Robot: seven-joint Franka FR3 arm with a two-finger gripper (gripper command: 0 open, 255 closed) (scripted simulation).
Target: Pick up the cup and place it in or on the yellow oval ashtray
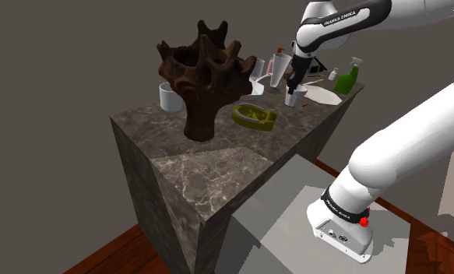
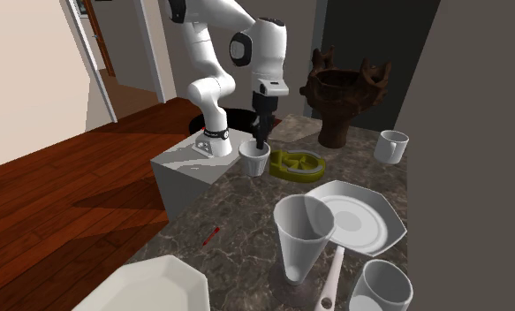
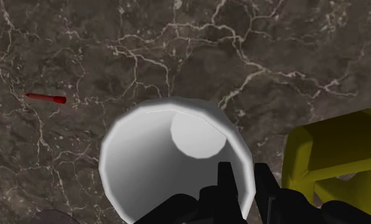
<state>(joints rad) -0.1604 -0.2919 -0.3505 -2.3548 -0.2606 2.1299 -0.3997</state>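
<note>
The white cup [image 1: 296,98] [image 2: 253,162] [image 3: 153,157] stands on the marble counter [image 1: 217,167], next to the yellow oval ashtray [image 1: 254,115] [image 2: 297,164] [image 3: 333,156]. My black gripper [image 1: 295,87] [image 2: 261,143] [image 3: 245,176] comes straight down onto the cup and is shut on its rim, on the side nearest the ashtray: one finger inside the wall, the other outside. The cup is upright and empty. Whether its base touches the counter I cannot tell.
A tall dark brown branching sculpture [image 1: 202,78] [image 2: 342,93] stands beyond the ashtray, with a white mug [image 1: 169,96] [image 2: 391,146] beside it. A white plate [image 2: 357,216], a conical glass [image 2: 301,234], a green spray bottle [image 1: 346,75] and a small red stick [image 3: 47,98] also lie on the counter.
</note>
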